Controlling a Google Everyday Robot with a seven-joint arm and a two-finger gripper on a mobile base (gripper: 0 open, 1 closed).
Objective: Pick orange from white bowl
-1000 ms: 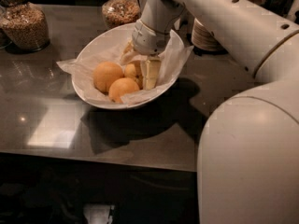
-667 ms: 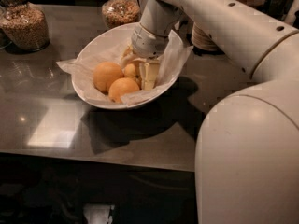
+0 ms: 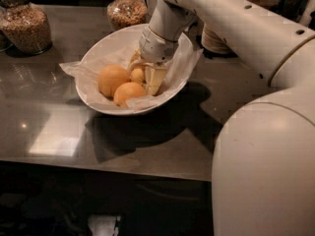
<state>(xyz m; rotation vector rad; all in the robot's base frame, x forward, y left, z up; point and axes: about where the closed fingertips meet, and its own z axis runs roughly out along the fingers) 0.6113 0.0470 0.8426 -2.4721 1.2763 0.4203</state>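
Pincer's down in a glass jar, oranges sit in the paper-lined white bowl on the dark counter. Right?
No. The pincer is down in the white bowl, beside the oranges, not in a glass jar; the jars stand behind. The camera view shows it. Paper lining and dark counter are as you said.

Near, high view looks down along arm [image 3: 231, 21] to end effector [image 3: 146, 76] in white bowl [image 3: 111, 108].

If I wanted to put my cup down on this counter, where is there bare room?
The front strip of the counter, before the white bowl, is bare, as is the patch between the bowl and the left jar. Crowded: inside the bowl, where the gripper sits among three oranges.
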